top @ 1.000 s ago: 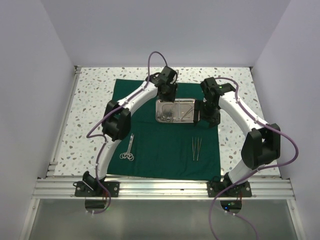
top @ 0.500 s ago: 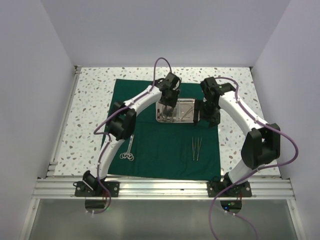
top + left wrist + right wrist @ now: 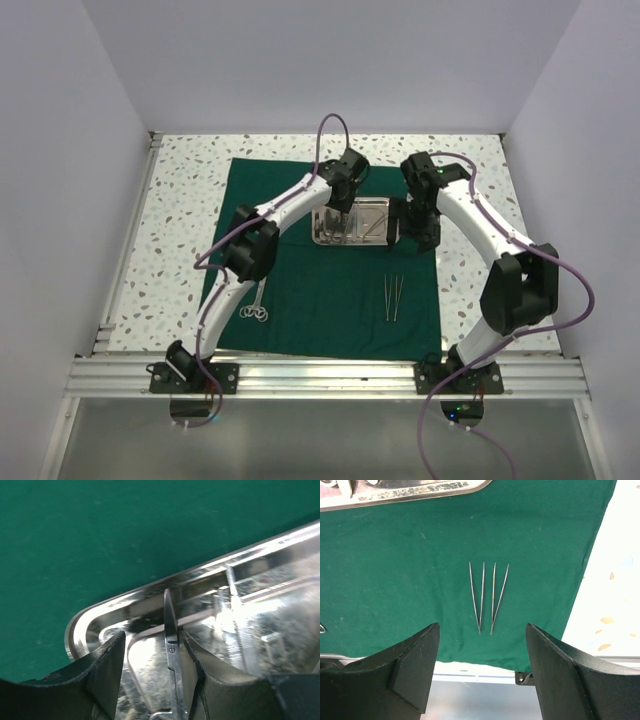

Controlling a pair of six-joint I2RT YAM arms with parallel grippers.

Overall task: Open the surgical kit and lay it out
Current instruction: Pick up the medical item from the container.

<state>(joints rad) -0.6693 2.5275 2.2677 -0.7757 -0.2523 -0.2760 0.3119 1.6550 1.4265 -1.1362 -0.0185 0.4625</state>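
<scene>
Scissors (image 3: 171, 650) in tray (image 3: 130, 597) between spread fingers (image 3: 105, 670) of left end effector (image 3: 152, 640); right end effector (image 3: 482, 625) likewise spread above tweezers (image 3: 480, 615).

Left arm (image 3: 280, 205) stretched forward, elbow bent. Left end effector (image 3: 152, 640) points down, jaws half apart. Right arm (image 3: 480, 225) arcs forward. Right end effector (image 3: 482, 626) points down, jaws wide apart.
</scene>
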